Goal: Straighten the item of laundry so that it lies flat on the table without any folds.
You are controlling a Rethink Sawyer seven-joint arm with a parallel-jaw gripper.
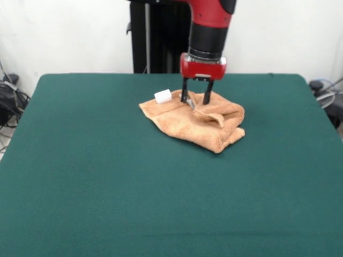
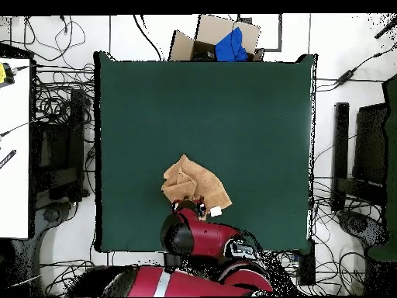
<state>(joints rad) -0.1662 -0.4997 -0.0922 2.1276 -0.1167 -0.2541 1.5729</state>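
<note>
i see the crumpled peach-orange terry towel (image 1: 195,122) still folded on the dark green felt table (image 1: 107,187); gripper (image 1: 196,100) spread apart above it, flattening remains.

arm: red and black, descending vertically from above, wrist pointing straight down.
end effector (image 1: 196,100): two dark fingers (image 1: 207,93) spread apart, tips at the top of the towel.
overhead view: arm extends from the base, hiding the end effector.

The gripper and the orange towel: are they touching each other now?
Touching. In the front view the gripper, fingers spread, has its tips pressed into the rumpled towel, with no gap showing. In the overhead view the arm hides this spot.
</note>
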